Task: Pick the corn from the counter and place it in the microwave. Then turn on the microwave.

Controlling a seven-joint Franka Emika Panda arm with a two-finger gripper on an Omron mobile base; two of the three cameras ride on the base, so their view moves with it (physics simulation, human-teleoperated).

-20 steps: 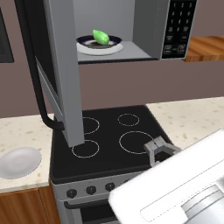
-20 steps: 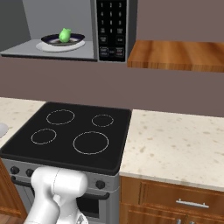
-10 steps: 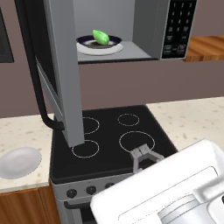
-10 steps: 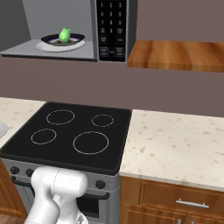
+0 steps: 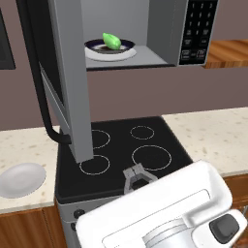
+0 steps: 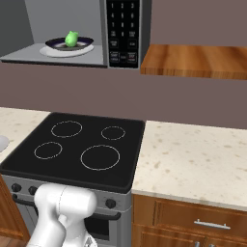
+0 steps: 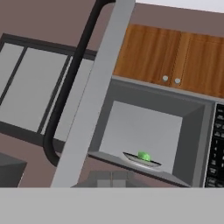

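The corn (image 5: 112, 40) is already inside the microwave (image 5: 164, 34). It lies on a dark plate (image 5: 97, 47) that sits on the white round tray in there — so the first part of the job looks done. The counter (image 6: 193, 159) has no corn on it.

The microwave door (image 5: 70, 82) hangs wide open, sticking out over the black stovetop (image 5: 121, 155). Its black handle (image 5: 46, 116) curves down the outer edge.

The gripper (image 5: 136, 177) is raised to about the height of the microwave, out in front of the stovetop, well apart from the door. Its two fingers are pressed together and hold nothing.

What is left, I think — push the door shut, then press a button on the black keypad (image 6: 123, 29) at the right side to start the microwave. A white plate (image 5: 22, 178) rests on the counter at the left.
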